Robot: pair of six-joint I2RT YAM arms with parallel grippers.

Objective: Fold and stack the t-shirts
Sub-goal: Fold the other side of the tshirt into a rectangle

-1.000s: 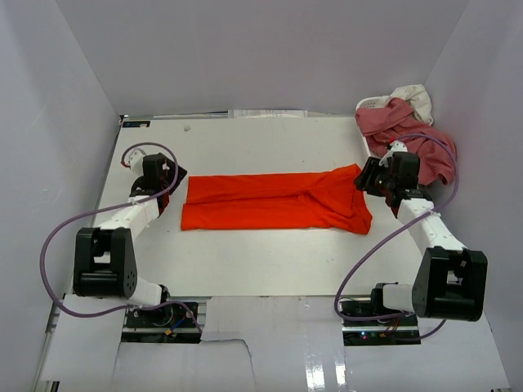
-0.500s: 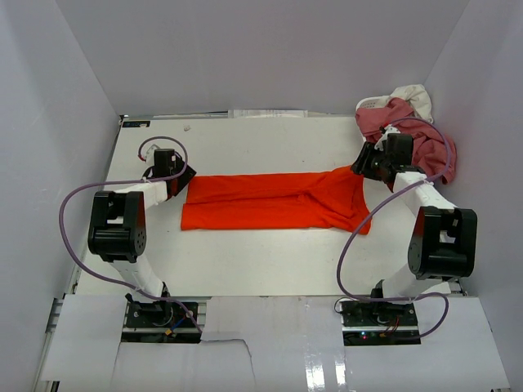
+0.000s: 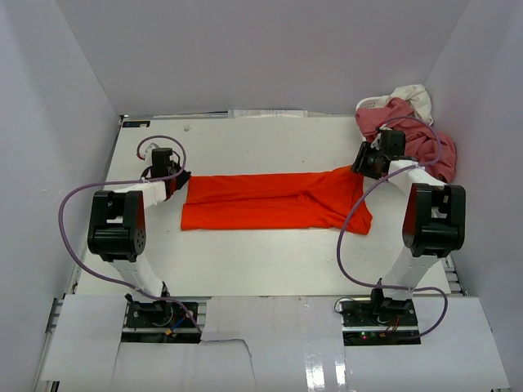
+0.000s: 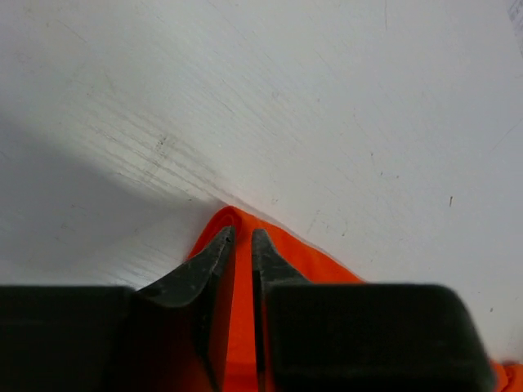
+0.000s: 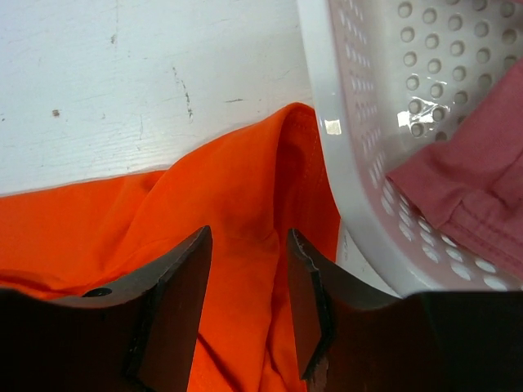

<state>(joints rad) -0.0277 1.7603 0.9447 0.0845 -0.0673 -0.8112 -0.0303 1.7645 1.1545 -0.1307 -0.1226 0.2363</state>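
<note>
Across the middle of the table (image 3: 270, 147) the orange shirt (image 3: 274, 202) lies as a long strip, running left to right. The left claw (image 4: 243, 237) sits at its far-left corner, nearly closed, grip uncertain. The right claw (image 5: 248, 235) stands half-wide over its far-right corner.

Left wrist view: only corner of orange t-shirt (image 4: 306, 268) shows past left gripper (image 4: 243, 234), rest behind gripper body (pinched or not, unclear). Right wrist view: basket (image 5: 359, 188), pink t-shirt (image 5: 474, 180) cut by edge. Overhead: cream t-shirt (image 3: 417, 96) mostly under pink one.
</note>
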